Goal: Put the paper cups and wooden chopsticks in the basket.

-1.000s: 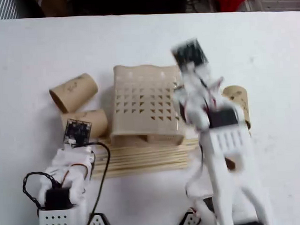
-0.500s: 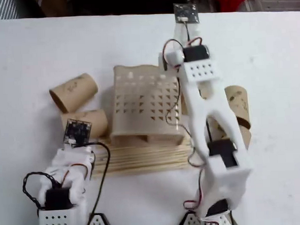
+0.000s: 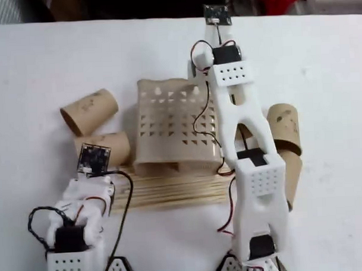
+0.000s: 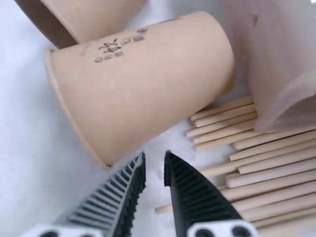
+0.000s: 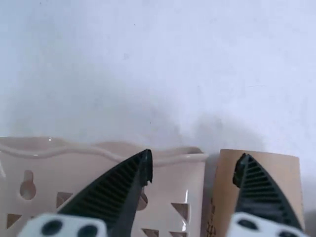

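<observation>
Your left gripper [image 4: 155, 165] sits low over the white table [image 3: 321, 65]. Its jaws are nearly clenched on nothing, with just a thin gap between them. The tips are just short of the rim of the nearer left paper cup [image 4: 138, 84], which lies on its side. The wooden chopsticks [image 4: 247, 163] lie in a flat bundle beside that gripper, with their ends close against this cup's base. A second left paper cup [image 3: 89, 109] lies on its side just beyond the first, farther from you.

In the high view the chopsticks run along the near edge of the beige perforated basket [image 3: 178, 126] and touch it. No cup or chopstick can be seen inside the basket.

Your right arm [image 3: 253, 168] stretches out past the basket's right side. Your right gripper [image 5: 195, 160] is released and partly open. One finger is over the basket's far corner and the other over the right paper cup [image 5: 222, 182], gripping neither. That cup lies on its side just right of the basket. What looks like another cup [image 3: 294, 167] lies nearer you, mostly hidden by the arm.
</observation>
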